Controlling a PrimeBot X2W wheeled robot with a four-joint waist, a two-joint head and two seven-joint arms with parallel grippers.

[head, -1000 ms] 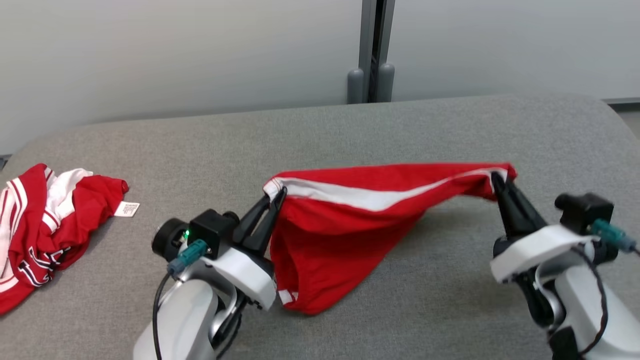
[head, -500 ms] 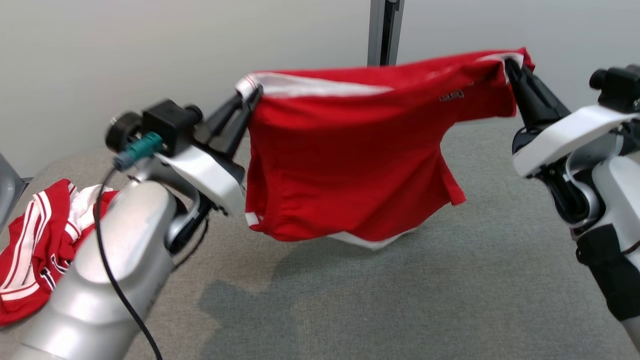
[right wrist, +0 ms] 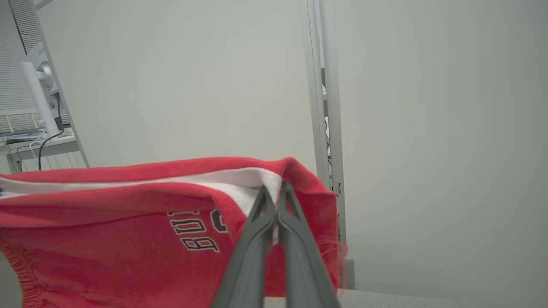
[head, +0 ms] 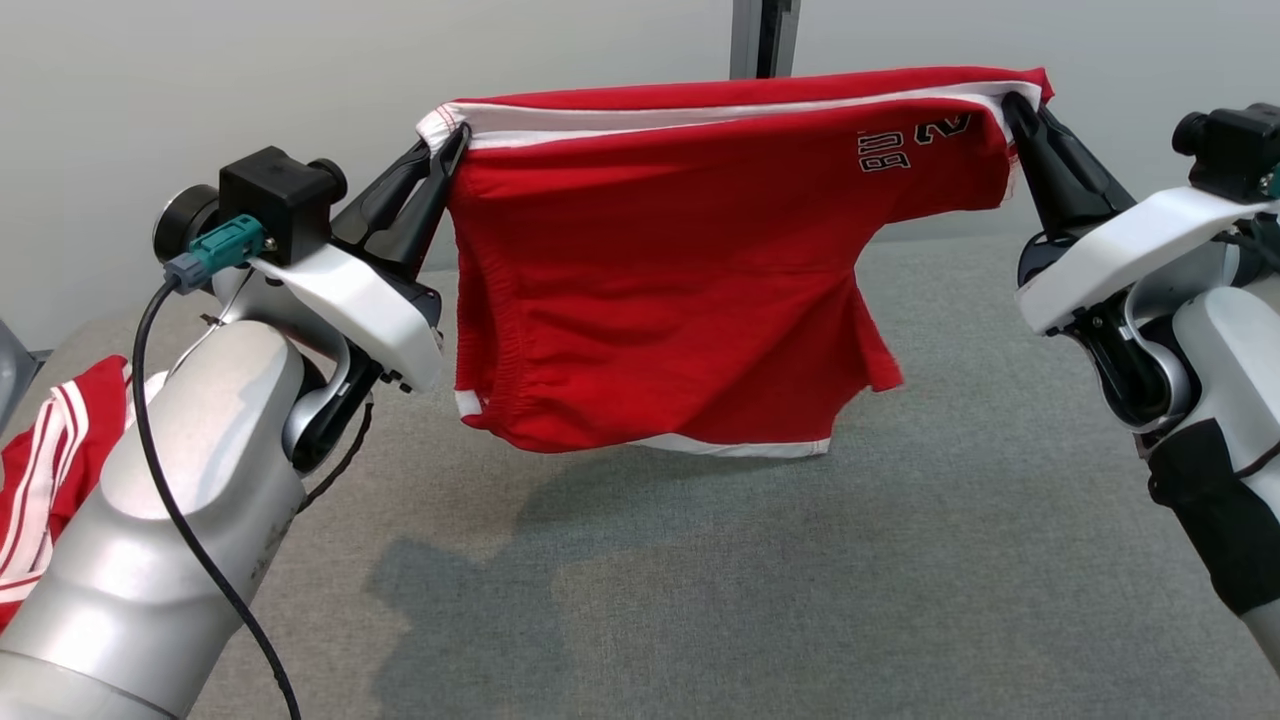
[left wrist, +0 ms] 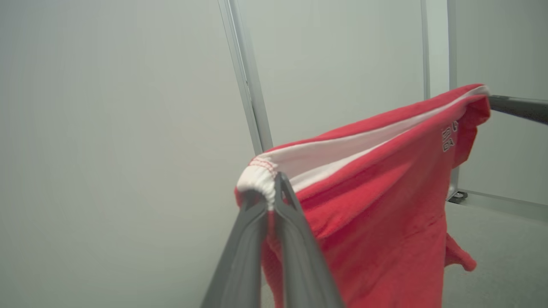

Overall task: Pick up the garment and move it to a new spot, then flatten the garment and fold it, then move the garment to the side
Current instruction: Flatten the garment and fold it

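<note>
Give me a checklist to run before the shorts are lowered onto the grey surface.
1. Grip of the left end effector on the white-banded corner of the red shorts: ok, shut on it.
2. Grip of the right end effector on the opposite corner: ok, shut on it.
3. Top edge stretched between both grips: ok, taut and nearly level.
4. Hem off the grey surface: ok, it hangs free above its shadow.
5. Fabric hanging flat: not ok, the right part is bunched and hangs shorter.
6. Landing area away from the other red-and-white garment: ok, that lies far left.
</note>
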